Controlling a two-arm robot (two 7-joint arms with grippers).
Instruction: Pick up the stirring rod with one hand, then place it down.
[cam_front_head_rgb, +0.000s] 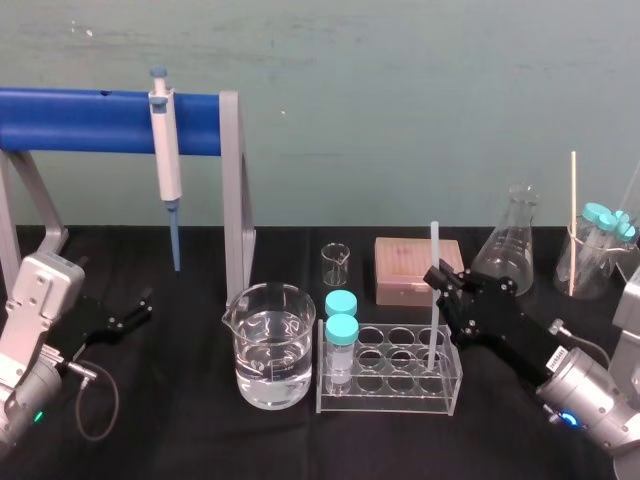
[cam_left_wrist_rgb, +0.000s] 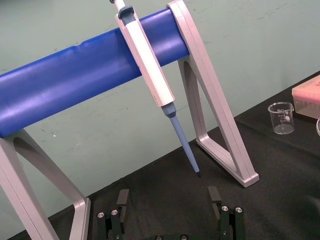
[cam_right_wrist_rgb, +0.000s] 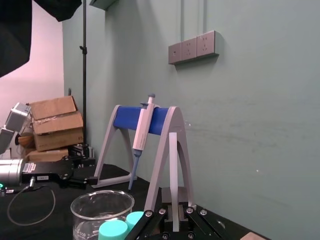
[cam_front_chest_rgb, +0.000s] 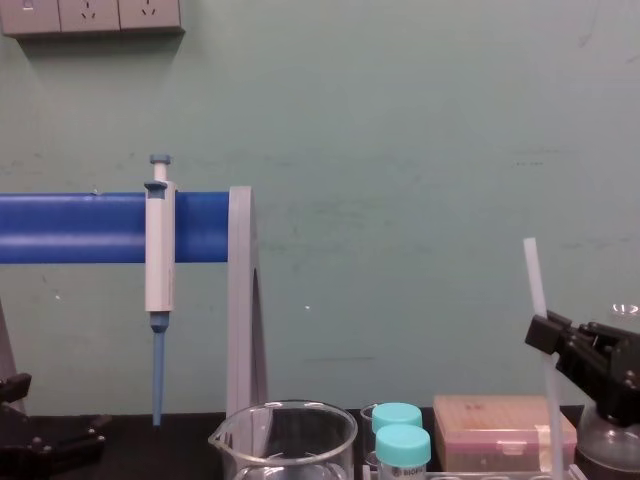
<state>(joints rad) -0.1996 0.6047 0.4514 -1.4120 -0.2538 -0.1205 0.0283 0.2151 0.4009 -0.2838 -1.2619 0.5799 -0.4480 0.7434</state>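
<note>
The stirring rod (cam_front_head_rgb: 435, 245) is a thin translucent white stick standing upright, its lower end down in a hole of the clear tube rack (cam_front_head_rgb: 455, 385). My right gripper (cam_front_head_rgb: 440, 280) is shut on the rod partway up its length. In the right wrist view the rod (cam_right_wrist_rgb: 173, 170) rises straight from between the fingers of that gripper (cam_right_wrist_rgb: 173, 220). The chest view shows the rod (cam_front_chest_rgb: 533, 270) sticking up above the right gripper (cam_front_chest_rgb: 545, 335). My left gripper (cam_front_head_rgb: 140, 310) rests at the table's left, open with nothing between its fingers (cam_left_wrist_rgb: 122, 197).
A beaker of water (cam_front_head_rgb: 268, 345) and two teal-capped vials (cam_front_head_rgb: 341, 330) stand left of the rod. Behind are a small beaker (cam_front_head_rgb: 336, 265), a pink box (cam_front_head_rgb: 418, 268) and a glass flask (cam_front_head_rgb: 510, 245). A pipette (cam_front_head_rgb: 166, 160) hangs on the blue-barred stand (cam_front_head_rgb: 80, 120).
</note>
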